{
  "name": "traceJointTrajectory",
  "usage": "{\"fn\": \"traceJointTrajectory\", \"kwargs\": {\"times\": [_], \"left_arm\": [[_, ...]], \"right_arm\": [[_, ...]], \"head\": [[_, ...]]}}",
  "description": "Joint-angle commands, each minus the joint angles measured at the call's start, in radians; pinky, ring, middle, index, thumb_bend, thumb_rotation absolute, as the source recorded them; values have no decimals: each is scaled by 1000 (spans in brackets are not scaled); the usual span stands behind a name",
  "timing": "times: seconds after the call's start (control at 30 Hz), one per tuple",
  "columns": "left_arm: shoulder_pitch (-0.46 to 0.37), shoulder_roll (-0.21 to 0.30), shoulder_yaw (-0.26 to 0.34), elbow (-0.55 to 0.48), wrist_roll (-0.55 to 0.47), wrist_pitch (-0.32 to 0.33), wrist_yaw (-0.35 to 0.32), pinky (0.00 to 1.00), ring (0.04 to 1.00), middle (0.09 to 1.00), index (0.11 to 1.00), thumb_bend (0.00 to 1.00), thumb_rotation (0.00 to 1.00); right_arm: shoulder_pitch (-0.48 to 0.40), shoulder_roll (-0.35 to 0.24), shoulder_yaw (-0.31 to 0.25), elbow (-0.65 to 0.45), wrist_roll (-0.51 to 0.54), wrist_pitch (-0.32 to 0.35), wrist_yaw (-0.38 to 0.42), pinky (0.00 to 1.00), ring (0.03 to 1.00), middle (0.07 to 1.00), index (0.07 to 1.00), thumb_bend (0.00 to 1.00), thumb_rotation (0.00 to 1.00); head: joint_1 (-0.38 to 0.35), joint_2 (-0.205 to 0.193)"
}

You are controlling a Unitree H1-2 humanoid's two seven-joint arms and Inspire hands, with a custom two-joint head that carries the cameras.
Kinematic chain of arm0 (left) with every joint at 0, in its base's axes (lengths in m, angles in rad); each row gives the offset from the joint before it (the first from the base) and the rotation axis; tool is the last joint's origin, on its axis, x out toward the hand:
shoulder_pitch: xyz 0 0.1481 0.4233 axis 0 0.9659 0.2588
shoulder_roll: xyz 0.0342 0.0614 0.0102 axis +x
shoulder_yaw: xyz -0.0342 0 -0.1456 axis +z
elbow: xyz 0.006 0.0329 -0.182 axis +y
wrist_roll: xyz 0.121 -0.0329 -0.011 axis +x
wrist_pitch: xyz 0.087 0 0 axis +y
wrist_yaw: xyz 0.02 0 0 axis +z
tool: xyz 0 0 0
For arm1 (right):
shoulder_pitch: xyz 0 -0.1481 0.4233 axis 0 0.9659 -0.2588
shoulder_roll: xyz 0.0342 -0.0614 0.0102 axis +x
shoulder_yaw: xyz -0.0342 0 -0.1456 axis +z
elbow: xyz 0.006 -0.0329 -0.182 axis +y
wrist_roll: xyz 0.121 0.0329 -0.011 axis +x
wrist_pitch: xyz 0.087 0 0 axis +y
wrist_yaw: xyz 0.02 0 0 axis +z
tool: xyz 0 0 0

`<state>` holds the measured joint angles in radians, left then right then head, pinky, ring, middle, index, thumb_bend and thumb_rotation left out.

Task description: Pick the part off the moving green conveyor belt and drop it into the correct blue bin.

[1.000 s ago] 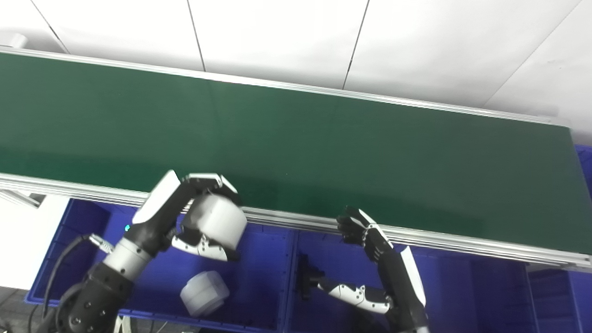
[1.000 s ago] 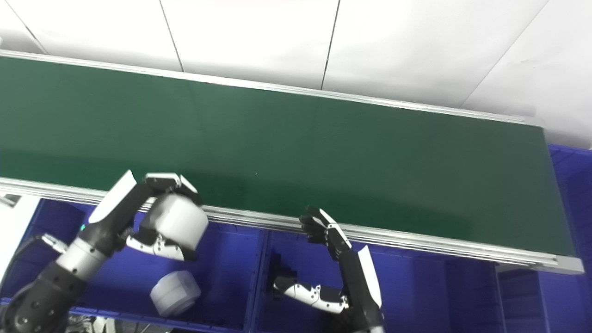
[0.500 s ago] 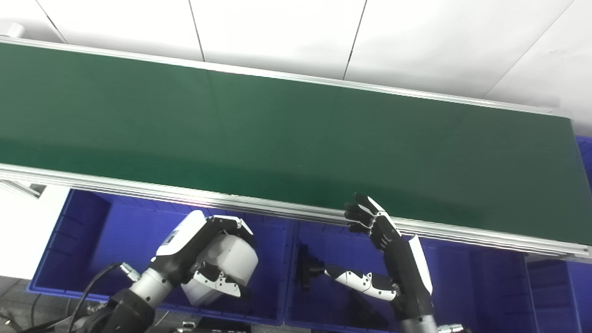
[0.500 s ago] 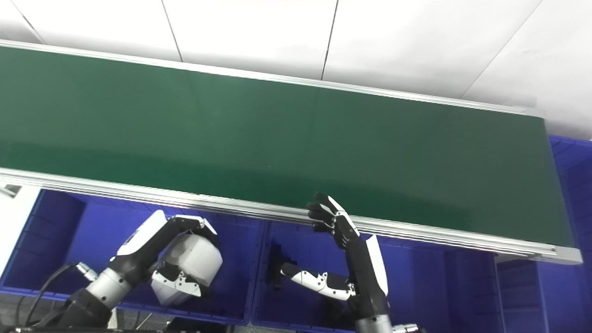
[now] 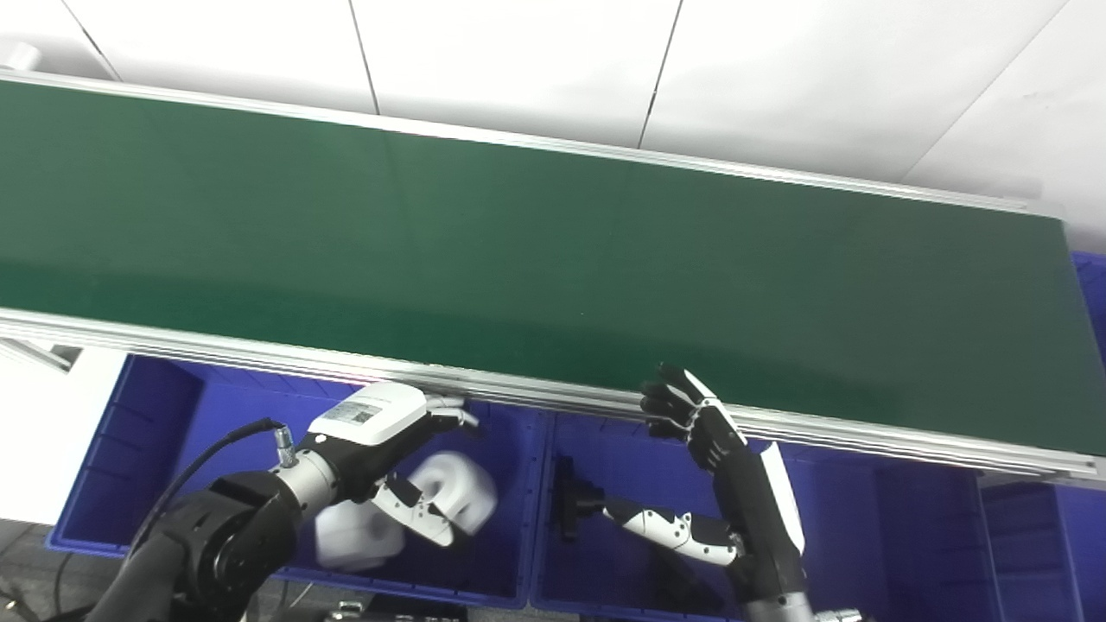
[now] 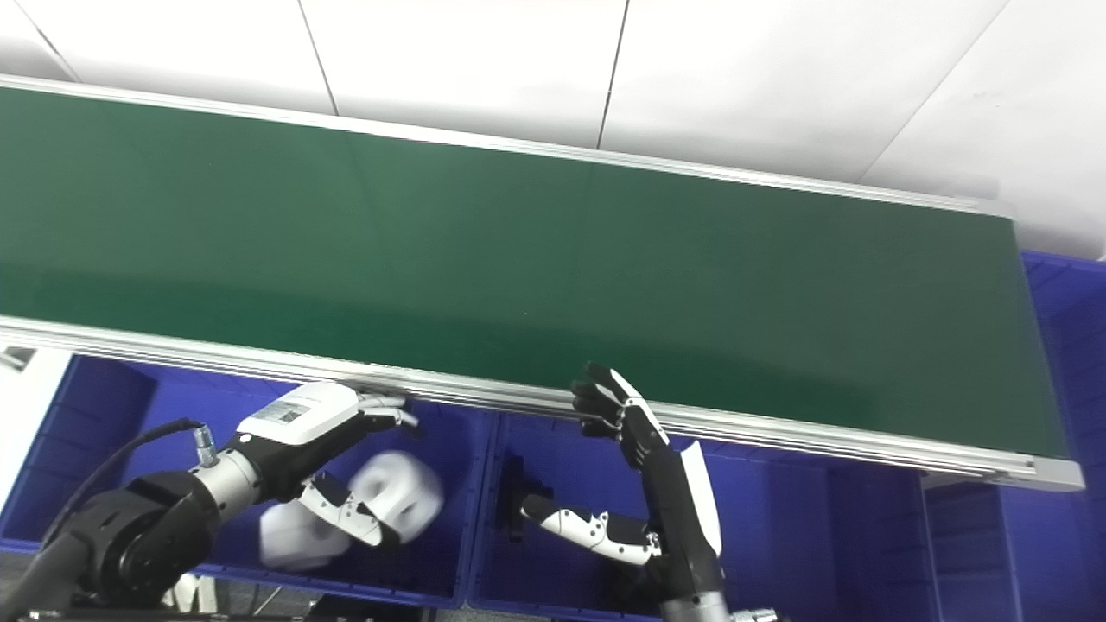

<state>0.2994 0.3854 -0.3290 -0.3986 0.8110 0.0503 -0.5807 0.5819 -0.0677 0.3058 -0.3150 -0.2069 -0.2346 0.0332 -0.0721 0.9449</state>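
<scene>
White wall panels back your empty green conveyor belt (image 5: pixel 553 250); your left hand (image 5: pixel 380 432) is spread wide, the blurred white cylindrical plastic part (image 5: pixel 454 492) just under its fingers, inside the left blue plastic bin (image 5: pixel 155 432); your right hand (image 5: pixel 700 423) waits open

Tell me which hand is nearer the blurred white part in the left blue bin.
Left. The left hand is open right over the white part, thumb beneath it. The right hand is off to the part's right, up by the conveyor's rail.
</scene>
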Motion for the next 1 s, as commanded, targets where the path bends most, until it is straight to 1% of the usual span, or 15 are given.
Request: {"fn": "traceJointTrajectory", "kwargs": {"times": [0.0, 0.03, 0.07, 0.1, 0.13, 0.17, 0.2, 0.3, 0.33, 0.37, 0.47, 0.5, 0.63, 0.8, 0.97], "left_arm": [[29, -15, 32, -8, -99, -52, 90, 1000, 995, 986, 911, 860, 826], [47, -33, 57, 12, -202, -97, 131, 1000, 995, 986, 911, 857, 820], [59, -44, 74, 26, -274, -127, 158, 1000, 966, 960, 888, 843, 720], [75, -68, 97, 51, -409, -163, 171, 967, 956, 954, 886, 842, 702], [86, -90, 112, 74, -519, -200, 182, 897, 936, 943, 882, 842, 666], [91, -110, 120, 98, -604, -240, 189, 857, 920, 932, 877, 838, 646], [92, -125, 123, 112, -663, -265, 192, 848, 904, 912, 868, 826, 628], [86, -151, 120, 131, -750, -298, 182, 864, 888, 884, 851, 817, 618], [83, -158, 117, 144, -781, -315, 176, 861, 881, 876, 847, 812, 607], [77, -165, 115, 162, -805, -342, 173, 836, 866, 862, 838, 814, 603], [66, -178, 113, 214, -862, -402, 169, 820, 856, 851, 828, 816, 594], [64, -181, 113, 231, -881, -417, 168, 813, 849, 841, 813, 813, 540], [64, -202, 118, 308, -921, -508, 176, 794, 834, 830, 795, 798, 472], [81, -217, 136, 324, -908, -520, 187, 798, 842, 844, 802, 787, 449], [98, -222, 155, 311, -895, -520, 186, 789, 837, 845, 805, 770, 449]], "right_arm": [[11, 10, 5, -18, -2, -24, -2, 724, 794, 812, 874, 660, 211], [11, 8, 6, -18, -6, -21, 0, 724, 794, 813, 874, 660, 211], [12, 7, 6, -19, -9, -19, 2, 729, 798, 818, 874, 662, 218], [11, 3, 7, -19, -11, -14, 5, 729, 797, 819, 873, 665, 219], [11, 1, 8, -20, -14, -9, 8, 731, 795, 822, 872, 671, 219], [11, -2, 8, -23, -19, -4, 10, 731, 792, 821, 870, 679, 221], [11, -3, 8, -24, -25, 0, 12, 730, 789, 820, 867, 688, 225], [15, -6, 9, -29, -43, 14, 13, 733, 795, 824, 864, 703, 244], [17, -7, 9, -31, -48, 17, 14, 734, 796, 825, 864, 707, 250], [19, -8, 9, -34, -57, 23, 15, 733, 795, 827, 864, 711, 258], [24, -10, 11, -39, -71, 31, 19, 731, 795, 833, 865, 714, 263], [25, -11, 11, -38, -71, 30, 20, 732, 799, 840, 865, 718, 248], [36, -6, 9, -38, -85, 36, 15, 727, 810, 848, 856, 750, 261], [46, -3, 8, -30, -78, 23, 12, 761, 829, 865, 864, 774, 248], [53, 6, 9, -33, -101, 29, 5, 763, 833, 869, 871, 782, 248]], "head": [[0, -1], [-8, -2], [-10, -2], [-18, -5], [-21, -4], [-21, -4], [-21, -4], [-48, -3], [-76, -7], [-79, -8], [-118, -16], [-118, -16], [-130, -27], [-129, -39], [-125, -48]]}}
